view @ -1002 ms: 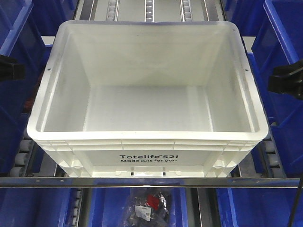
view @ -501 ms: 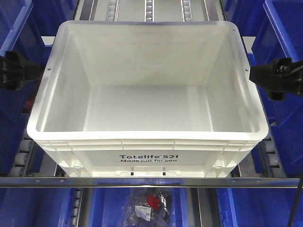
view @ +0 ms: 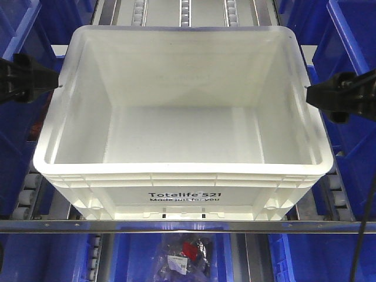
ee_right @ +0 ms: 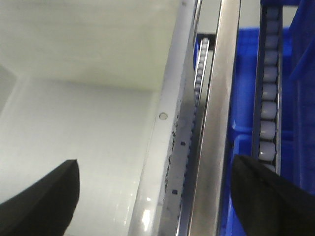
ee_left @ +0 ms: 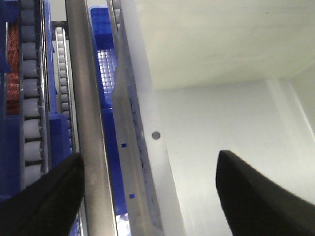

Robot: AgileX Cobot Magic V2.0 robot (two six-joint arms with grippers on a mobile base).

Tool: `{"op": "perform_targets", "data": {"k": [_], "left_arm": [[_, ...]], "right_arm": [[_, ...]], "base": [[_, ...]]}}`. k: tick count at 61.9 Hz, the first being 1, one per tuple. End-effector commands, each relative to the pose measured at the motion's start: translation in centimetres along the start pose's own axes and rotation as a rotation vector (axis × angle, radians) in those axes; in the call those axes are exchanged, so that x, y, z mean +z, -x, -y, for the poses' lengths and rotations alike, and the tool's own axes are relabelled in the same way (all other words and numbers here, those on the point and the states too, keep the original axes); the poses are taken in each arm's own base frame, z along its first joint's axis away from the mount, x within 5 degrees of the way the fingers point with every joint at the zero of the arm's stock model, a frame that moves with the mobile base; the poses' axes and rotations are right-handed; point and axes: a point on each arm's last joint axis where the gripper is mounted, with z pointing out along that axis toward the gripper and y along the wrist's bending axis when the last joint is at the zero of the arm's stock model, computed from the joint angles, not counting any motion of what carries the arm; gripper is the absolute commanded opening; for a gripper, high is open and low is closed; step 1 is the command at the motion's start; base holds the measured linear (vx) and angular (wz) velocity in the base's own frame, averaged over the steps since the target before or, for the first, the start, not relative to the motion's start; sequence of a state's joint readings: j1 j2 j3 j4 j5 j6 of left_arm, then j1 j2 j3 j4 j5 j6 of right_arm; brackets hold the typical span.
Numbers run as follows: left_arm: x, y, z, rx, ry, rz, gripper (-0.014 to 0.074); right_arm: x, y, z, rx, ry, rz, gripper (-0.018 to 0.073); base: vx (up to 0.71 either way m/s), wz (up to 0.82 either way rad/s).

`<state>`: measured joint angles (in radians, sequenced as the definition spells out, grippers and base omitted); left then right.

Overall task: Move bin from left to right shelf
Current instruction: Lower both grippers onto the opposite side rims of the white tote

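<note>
The move has hardly begun, by my reckoning. The bin (view: 187, 176) sits flat on the roller shelf (view: 188, 226), its printed front facing outward, with blue bins (view: 352, 53) on both sides. It is empty and not lifted or tilted. Gripping, lifting, carrying across and setting down on the right shelf are all left to do.

My left claw (ee_left: 146, 164) is at the bin's left rim, about midway along that side. Its fingers (ee_left: 44, 201) are spread wide and straddle the rim, one over the white inside and one outside above the steel rail (ee_left: 91, 147). It holds nothing, and I cannot tell whether either finger touches the plastic.

My right claw (ee_right: 155, 164) mirrors this at the right rim. It is wide open too, with one finger over the inside and the other (ee_right: 268, 196) outside above the rollers (ee_right: 268, 113). It is also empty.

Both claws look placed to close on the side walls, which I judge is the step in hand.
</note>
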<state>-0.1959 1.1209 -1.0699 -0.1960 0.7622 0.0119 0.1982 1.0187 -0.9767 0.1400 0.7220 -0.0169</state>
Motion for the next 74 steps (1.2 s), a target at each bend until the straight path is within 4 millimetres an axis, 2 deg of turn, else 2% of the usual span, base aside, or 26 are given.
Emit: {"op": "perform_targets", "data": {"k": [1, 15, 28, 49, 63, 74], "left_arm": [[-0.7, 2.2, 0.5, 0.009, -0.003, 0.040, 0.0532], [2.4, 5.2, 0.6, 0.009, -0.004, -0.074, 0.0532], [5.2, 6.1, 0.4, 0.004, 0.001, -0.151, 0.0532], [9.4, 5.3, -0.2, -0.008, 0.008, -0.254, 0.0532], [9.8, 5.2, -0.3, -0.003, 0.007, -0.258, 0.0532], [9.8, 5.3, -0.3, -0.003, 0.007, -0.252, 0.0532]], "right_arm": [[-0.2, 2.4, -0.1, -0.012, -0.002, 0.043, 0.0594], [2.6, 5.8, -0.2, -0.016, 0.000, -0.047, 0.0594], [5.4, 7.3, -0.1, -0.014, -0.001, -0.106, 0.0594], [9.6, 6.6, 0.4, -0.003, -0.008, -0.208, 0.0594], [11.2, 6.1, 0.6, 0.004, -0.009, -0.256, 0.0594], [11.6, 5.9, 0.6, 0.006, -0.010, -0.271, 0.0594]], "base": [[0.00, 0.00], [0.00, 0.00], [0.00, 0.00], [0.00, 0.00], [0.00, 0.00], [0.00, 0.00]]}}
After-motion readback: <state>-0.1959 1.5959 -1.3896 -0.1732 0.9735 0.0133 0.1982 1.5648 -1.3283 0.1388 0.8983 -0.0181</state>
